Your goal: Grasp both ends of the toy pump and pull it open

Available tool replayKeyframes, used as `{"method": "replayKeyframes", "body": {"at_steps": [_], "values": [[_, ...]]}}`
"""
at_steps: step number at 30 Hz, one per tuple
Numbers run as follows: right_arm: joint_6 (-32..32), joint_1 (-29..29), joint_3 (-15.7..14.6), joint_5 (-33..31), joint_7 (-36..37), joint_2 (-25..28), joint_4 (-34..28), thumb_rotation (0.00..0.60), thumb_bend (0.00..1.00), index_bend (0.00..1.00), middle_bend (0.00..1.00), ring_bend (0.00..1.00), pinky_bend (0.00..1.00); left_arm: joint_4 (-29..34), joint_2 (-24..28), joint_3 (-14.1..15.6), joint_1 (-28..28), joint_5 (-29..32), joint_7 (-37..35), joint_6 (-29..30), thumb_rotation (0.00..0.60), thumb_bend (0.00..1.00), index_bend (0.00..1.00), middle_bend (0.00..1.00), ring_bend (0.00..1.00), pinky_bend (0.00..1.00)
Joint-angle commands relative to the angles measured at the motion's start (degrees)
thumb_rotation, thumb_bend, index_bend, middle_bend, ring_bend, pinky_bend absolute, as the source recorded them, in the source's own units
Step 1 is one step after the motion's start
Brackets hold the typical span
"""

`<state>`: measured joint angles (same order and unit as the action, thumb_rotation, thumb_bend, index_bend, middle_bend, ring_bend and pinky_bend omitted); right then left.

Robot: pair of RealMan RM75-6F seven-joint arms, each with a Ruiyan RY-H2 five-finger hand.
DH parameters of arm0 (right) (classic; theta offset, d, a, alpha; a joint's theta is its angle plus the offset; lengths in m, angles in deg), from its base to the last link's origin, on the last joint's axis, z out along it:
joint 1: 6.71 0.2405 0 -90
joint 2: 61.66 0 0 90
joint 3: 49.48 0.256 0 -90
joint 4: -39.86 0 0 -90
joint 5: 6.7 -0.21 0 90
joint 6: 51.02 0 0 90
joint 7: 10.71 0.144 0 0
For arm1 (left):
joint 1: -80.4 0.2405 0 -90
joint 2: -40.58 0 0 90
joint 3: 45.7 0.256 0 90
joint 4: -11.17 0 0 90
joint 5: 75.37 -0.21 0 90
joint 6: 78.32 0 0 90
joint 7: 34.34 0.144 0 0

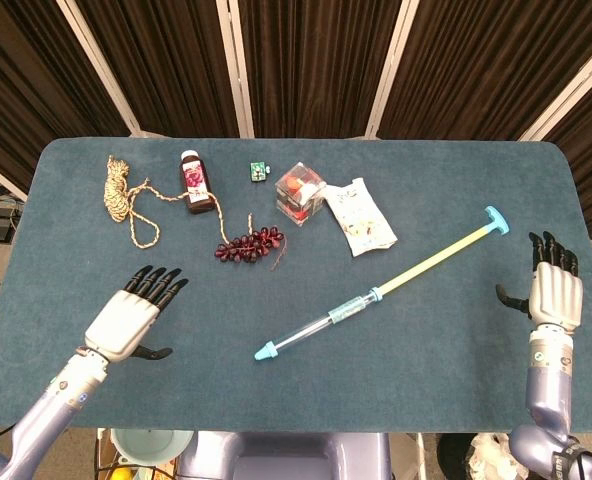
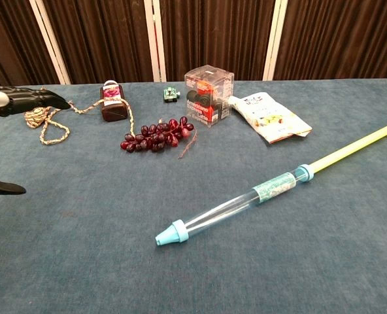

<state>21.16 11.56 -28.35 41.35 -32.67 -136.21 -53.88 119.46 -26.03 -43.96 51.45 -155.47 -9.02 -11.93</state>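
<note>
Toy pump (image 1: pixel 376 294) lying free on surface (image 1: pixel 306 380), extended, centre-right. Long axis 2-to-8 o'clock: handle end toward 2, blue nozzle cap toward 8. Left hand (image 1: pixel 128 320) at 8, right hand (image 1: pixel 554 294) at 3, fingers spread, holding nothing. Looks pulled open; if regrasping, wrap each end firmly, pull straight along axis.

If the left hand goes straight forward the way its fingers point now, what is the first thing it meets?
Probably the bunch of grapes. The left hand is open, fingers aimed up and right across bare table. The line may pass just left of the grapes and meet the rope; depth is unclear.
</note>
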Motion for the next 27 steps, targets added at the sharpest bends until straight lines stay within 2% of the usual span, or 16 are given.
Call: {"method": "replayKeyframes", "body": {"at_steps": [1, 7, 15, 22, 27], "values": [[-0.3, -1.1, -1.3, 1.0, 1.2, 1.7, -2.5, 0.6, 0.29, 0.07, 0.0, 0.0, 0.0, 0.0, 1.5, 0.8, 1.8, -1.0, -2.7, 2.0, 0.6, 0.07, 0.0, 0.0, 0.0, 0.05], [0.0, -3.3, -4.5, 6.8, 4.0, 4.9, -8.0, 0.6, 0.28, 0.07, 0.0, 0.0, 0.0, -0.7, 4.1, 2.8, 6.3, -4.5, -9.0, 7.6, 0.6, 0.07, 0.0, 0.0, 0.0, 0.04], [3.2, -7.6, -10.7, 20.3, 8.8, 9.8, -12.6, 0.6, 0.22, 0.07, 0.0, 0.0, 0.0, -4.9, 6.9, 6.2, 14.2, -12.3, -14.6, 19.3, 0.6, 0.07, 0.0, 0.0, 0.0, 0.04], [7.2, -12.2, -16.8, 30.7, 13.8, 13.7, -10.9, 0.6, 0.15, 0.07, 0.0, 0.0, 0.0, -10.1, 7.1, 9.2, 21.0, -15.3, -20.1, 27.2, 0.6, 0.07, 0.0, 0.0, 0.0, 0.04], [9.4, -14.5, -19.4, 34.9, 17.7, 15.6, -6.6, 0.6, 0.15, 0.07, 0.0, 0.0, 0.0, -13.8, 7.2, 10.2, 24.0, -15.6, -23.7, 29.8, 0.6, 0.07, 0.0, 0.0, 0.0, 0.03]]}}
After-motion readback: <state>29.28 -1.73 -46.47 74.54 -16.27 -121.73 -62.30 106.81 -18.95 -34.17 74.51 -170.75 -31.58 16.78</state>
